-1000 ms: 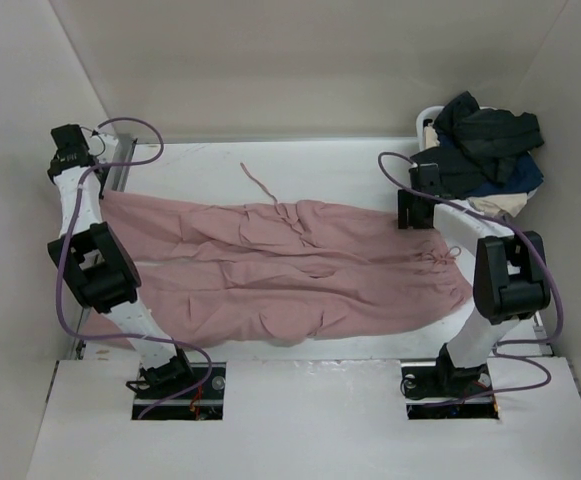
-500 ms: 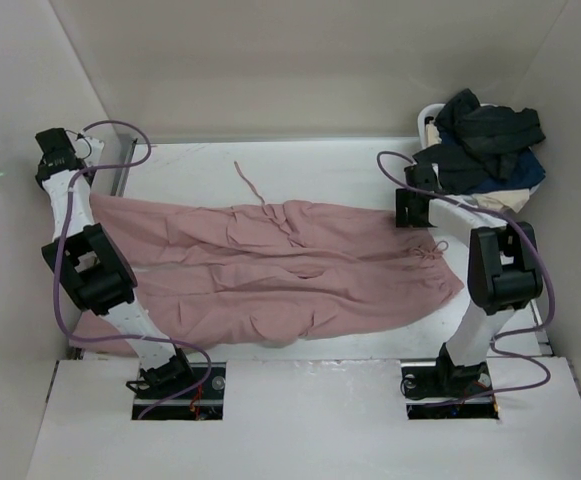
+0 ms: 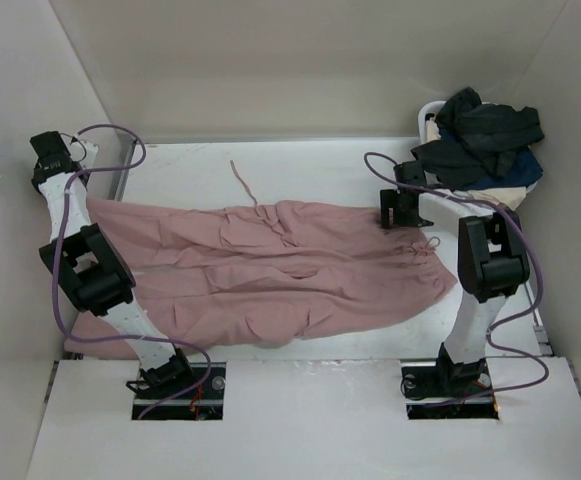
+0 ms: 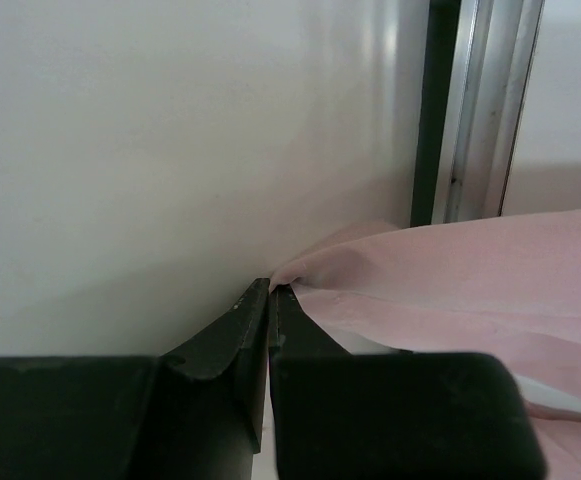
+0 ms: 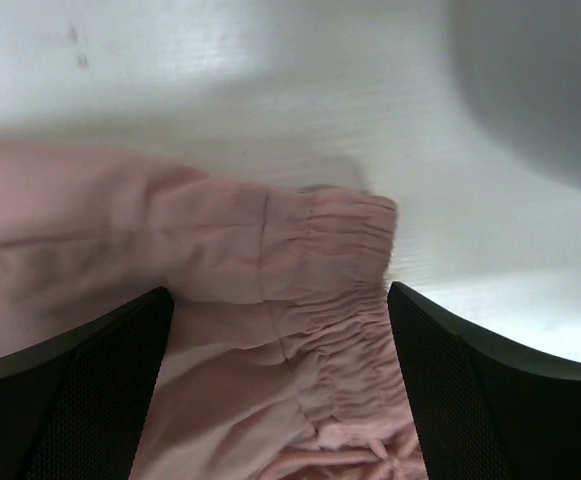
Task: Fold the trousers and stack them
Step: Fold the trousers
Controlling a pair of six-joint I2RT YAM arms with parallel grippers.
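Note:
The dusty-pink trousers (image 3: 270,265) lie spread across the table, legs to the left and gathered waist (image 5: 320,260) to the right. A loose drawstring (image 3: 242,180) trails toward the back. My left gripper (image 3: 70,185) is at the far left by the side wall, shut on the corner of a leg hem (image 4: 300,275); the left wrist view shows its fingertips pinching the cloth (image 4: 273,290). My right gripper (image 3: 392,218) is open just above the back corner of the waist, its fingers (image 5: 90,370) on either side of the elastic band (image 5: 278,300).
A heap of black and navy garments (image 3: 480,140) over a cream cloth (image 3: 500,205) sits in a white bin at the back right. An aluminium rail (image 3: 120,170) runs along the left wall, also in the left wrist view (image 4: 480,110). White walls enclose the table.
My left gripper has moved left with the leg hem, and the trousers have slid left. My right gripper has moved left along the back of the waist.

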